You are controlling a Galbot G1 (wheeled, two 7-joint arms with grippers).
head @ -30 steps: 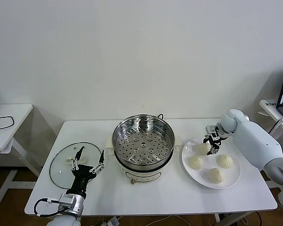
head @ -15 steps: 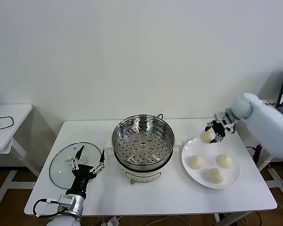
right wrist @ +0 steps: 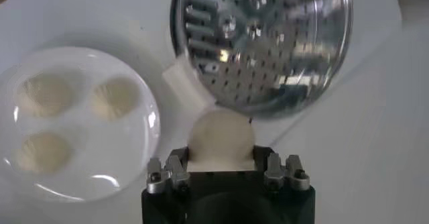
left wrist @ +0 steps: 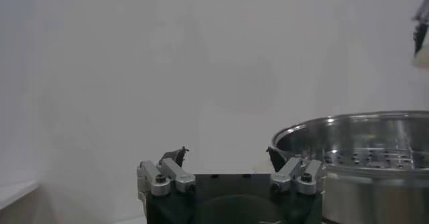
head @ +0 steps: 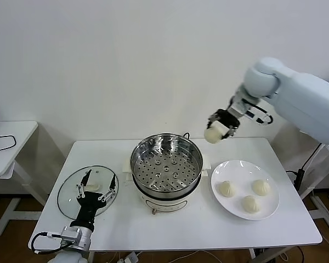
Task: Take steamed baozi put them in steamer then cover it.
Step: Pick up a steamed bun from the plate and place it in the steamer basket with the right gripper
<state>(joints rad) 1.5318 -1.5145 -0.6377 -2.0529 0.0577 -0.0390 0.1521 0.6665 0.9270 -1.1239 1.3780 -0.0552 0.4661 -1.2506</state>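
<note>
Head view: the right gripper [head: 215, 131] held one baozi [head: 212, 135] in the air, just right of the steamer [head: 166, 163]. Left wrist view: the left gripper [left wrist: 226, 159] stood with jaws wide beside the steamer. Right wrist view: three buns [right wrist: 45, 92] lay on the plate [right wrist: 127, 158] beside the steamer.

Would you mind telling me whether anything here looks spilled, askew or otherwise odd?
Nothing stands out. The right claw holds one baozi in the air beside the steamer, three more sit on the plate, and the lid lies flat on the table by the open left claw.
</note>
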